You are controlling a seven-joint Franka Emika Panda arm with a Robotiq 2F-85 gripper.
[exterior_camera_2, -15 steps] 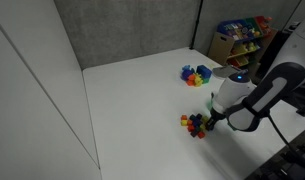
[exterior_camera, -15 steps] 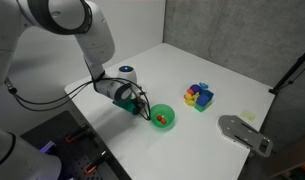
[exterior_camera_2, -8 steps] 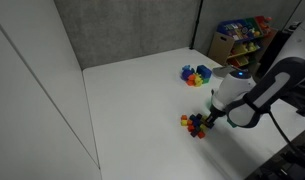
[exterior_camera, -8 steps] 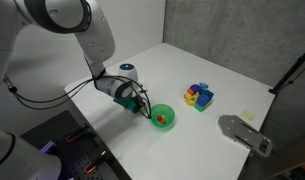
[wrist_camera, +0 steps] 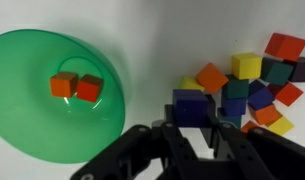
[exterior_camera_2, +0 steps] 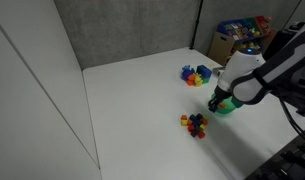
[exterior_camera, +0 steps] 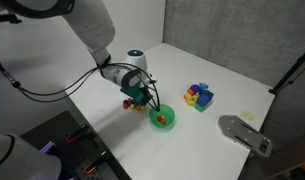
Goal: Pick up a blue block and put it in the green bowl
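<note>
My gripper [wrist_camera: 191,118] is shut on a dark blue block [wrist_camera: 192,108] and holds it above the white table, between the green bowl [wrist_camera: 32,125] and the pile of tiny blocks [wrist_camera: 254,88]. The bowl holds two orange-red blocks [wrist_camera: 75,86]. In both exterior views the gripper [exterior_camera: 144,100] [exterior_camera_2: 218,99] hangs beside the bowl [exterior_camera: 163,118] [exterior_camera_2: 228,108], with the small pile [exterior_camera_2: 196,124] on the table nearby.
A cluster of bigger blue, yellow and purple blocks [exterior_camera: 199,96] [exterior_camera_2: 196,74] sits farther back on the table. A grey flat object [exterior_camera: 244,134] lies on the table near its edge. A shelf with colourful packages [exterior_camera_2: 242,35] stands behind the table.
My gripper has risen from the pile of tiny blocks with the blue block in it and moved toward the green bowl.
</note>
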